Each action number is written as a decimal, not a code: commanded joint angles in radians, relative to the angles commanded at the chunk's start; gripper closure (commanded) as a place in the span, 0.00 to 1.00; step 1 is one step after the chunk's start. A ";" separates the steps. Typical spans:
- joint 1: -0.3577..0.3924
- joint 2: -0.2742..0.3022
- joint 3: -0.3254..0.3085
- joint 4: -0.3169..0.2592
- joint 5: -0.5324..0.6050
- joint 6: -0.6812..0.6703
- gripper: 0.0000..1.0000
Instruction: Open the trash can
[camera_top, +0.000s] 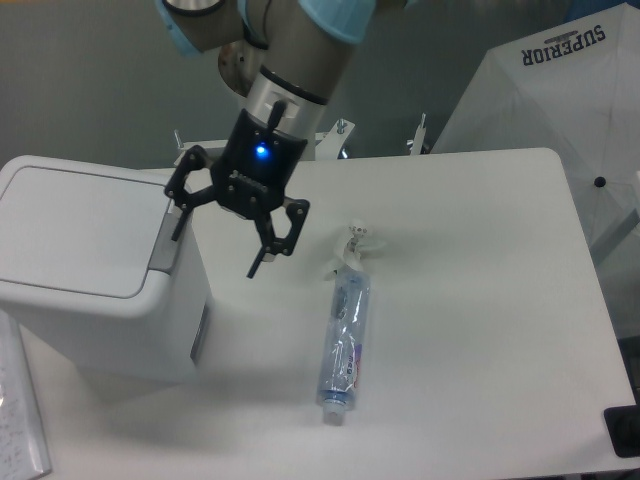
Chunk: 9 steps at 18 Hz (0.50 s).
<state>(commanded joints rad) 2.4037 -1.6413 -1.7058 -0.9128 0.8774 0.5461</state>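
Fingers (262, 258) of the gripper (222, 235) are spread wide and hold nothing; one tip hangs close to the grey tab (166, 243) of the bin (95, 330), the other points down over the bare tabletop (470, 300) just beside the bin's right wall. I judge this pose is chosen so that one finger can come down on the tab, which sits at the right edge of the flat lid (75, 230). Whether the near tip already touches the tab I cannot tell from this view.

The bin stands at the left side of the tabletop, lid closed and level. Its hinge is probably on the far left side, so the lid should swing up and away from the arm; the space above it looks free.

To the right of the gripper a plastic bottle (343, 340) lies on its side, apart from the bin and from the fingers. It leaves a free strip between itself and the bin wall, enough for the lower finger, I think. At the left edge something flat and clear (18, 410) lies beside the bin's base, out of the way.
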 joint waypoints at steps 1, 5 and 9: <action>0.000 -0.005 0.000 0.002 0.002 0.002 0.00; 0.000 -0.014 0.000 0.003 0.012 0.006 0.00; 0.000 -0.015 -0.005 0.002 0.015 0.005 0.00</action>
<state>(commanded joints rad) 2.4037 -1.6567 -1.7103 -0.9112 0.8928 0.5507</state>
